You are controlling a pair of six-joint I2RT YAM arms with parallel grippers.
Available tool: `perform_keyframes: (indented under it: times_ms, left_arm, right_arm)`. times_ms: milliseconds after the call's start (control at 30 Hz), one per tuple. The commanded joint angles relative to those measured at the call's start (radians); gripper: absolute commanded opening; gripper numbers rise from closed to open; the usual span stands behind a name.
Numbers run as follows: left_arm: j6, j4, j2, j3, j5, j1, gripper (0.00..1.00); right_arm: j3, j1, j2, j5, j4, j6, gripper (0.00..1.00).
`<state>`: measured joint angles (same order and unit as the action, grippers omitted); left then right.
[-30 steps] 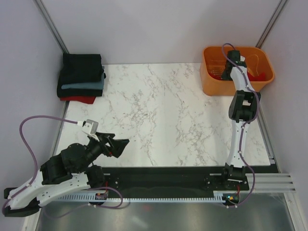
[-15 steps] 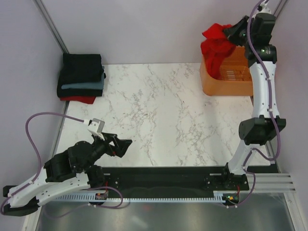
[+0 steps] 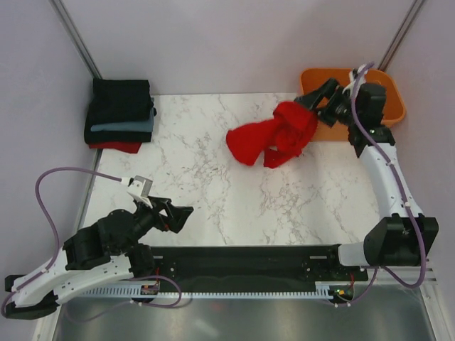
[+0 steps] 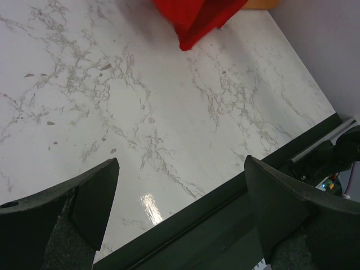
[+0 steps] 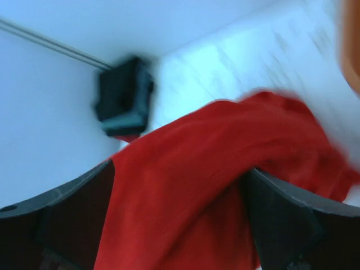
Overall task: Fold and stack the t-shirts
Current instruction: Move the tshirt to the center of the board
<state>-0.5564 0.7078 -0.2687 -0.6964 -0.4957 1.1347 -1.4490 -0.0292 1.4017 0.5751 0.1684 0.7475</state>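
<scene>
The right jaws, at the end of the right arm stretched out to the far-right corner of the tabletop, are open around a bunch of the red t-shirt. The right wrist view is blurred, but it shows red cloth filling the space between the two dark fingers. From there the shirt runs away from the jaws toward the tabletop's centre. Its long axis slants from the far-right corner, just in front of the orange basket, down toward the middle. The free end is a crumpled lobe, the part farthest from the jaws. Whether that lobe already touches the marble or hangs just above it cannot be told from overhead. The left jaws, on the left arm, are spread wide with nothing in them. They sit well above the near-left corner and face across the tabletop, and the left wrist view catches only the shirt's lowest tip at its far edge, well apart. The right arm is therefore the one on the shirt, and the left has a long reach to the loose end. Spreading the shirt flat probably calls for laying it along this same slant toward the centre. The folded stack of black, slate-blue and red shirts lies in the far-left corner, well apart from all of this.
</scene>
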Motion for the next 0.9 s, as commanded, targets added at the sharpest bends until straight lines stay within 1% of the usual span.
perform_keyframes:
  times_ms: [0, 33, 67, 100, 167, 200, 367, 400, 467, 500, 567, 600, 633, 667, 700, 767, 867]
  left_arm:
    - [0.001, -0.001, 0.02, -0.014, -0.029, 0.0, 1.0]
    - [0.001, -0.001, 0.017, -0.012, -0.029, 0.0, 1.0]
    - [0.0, -0.001, 0.016, -0.012, -0.03, 0.0, 1.0]
    - [0.001, -0.001, 0.013, -0.012, -0.03, 0.002, 1.0]
    - [0.003, 0.001, 0.002, -0.012, -0.027, 0.0, 1.0]
    - [0.003, 0.001, -0.006, -0.015, -0.026, 0.0, 1.0]
    - [0.009, 0.004, -0.033, -0.018, -0.026, 0.0, 1.0]
    - [0.009, 0.004, -0.04, -0.018, -0.027, 0.0, 1.0]
    - [0.01, 0.004, -0.041, -0.018, -0.029, 0.002, 1.0]
    - [0.01, 0.004, -0.04, -0.018, -0.03, 0.0, 1.0]
    - [0.01, 0.005, -0.038, -0.018, -0.033, 0.0, 1.0]
    - [0.01, 0.004, -0.04, -0.018, -0.033, 0.0, 1.0]
    - [0.01, 0.004, -0.038, -0.018, -0.032, 0.0, 1.0]
    - [0.01, 0.004, -0.04, -0.018, -0.032, 0.0, 1.0]
    - [0.01, 0.004, -0.04, -0.018, -0.029, 0.0, 1.0]
    - [0.009, 0.004, -0.041, -0.017, -0.027, 0.0, 1.0]
    - [0.01, 0.005, -0.038, -0.018, -0.027, 0.0, 1.0]
  right_arm:
    - [0.273, -0.011, -0.091, -0.147, 0.174, -0.088, 0.98]
    - [0.318, -0.014, -0.113, -0.22, 0.218, -0.103, 0.98]
    - [0.405, -0.02, -0.136, -0.263, 0.245, -0.112, 0.98]
    - [0.444, -0.026, -0.182, -0.311, 0.267, -0.126, 0.98]
    - [0.524, -0.025, -0.254, -0.337, 0.301, -0.142, 0.98]
    - [0.539, -0.021, -0.279, -0.381, 0.327, -0.149, 0.98]
    - [0.66, 0.023, -0.436, -0.472, 0.425, -0.16, 0.98]
    - [0.679, 0.076, -0.452, -0.477, 0.428, -0.154, 0.98]
    - [0.732, 0.118, -0.475, -0.486, 0.421, -0.131, 0.98]
    - [0.749, 0.165, -0.477, -0.489, 0.41, -0.125, 0.98]
    - [0.78, 0.219, -0.457, -0.507, 0.373, -0.094, 0.96]
    - [0.783, 0.288, -0.445, -0.523, 0.361, -0.086, 0.93]
    - [0.779, 0.329, -0.428, -0.546, 0.352, -0.073, 0.93]
    - [0.754, 0.372, -0.382, -0.628, 0.344, -0.053, 0.92]
    - [0.736, 0.458, -0.357, -0.668, 0.342, -0.048, 0.91]
    - [0.681, 0.535, -0.276, -0.778, 0.35, -0.037, 0.9]
    - [0.67, 0.54, -0.216, -0.837, 0.333, -0.02, 0.85]
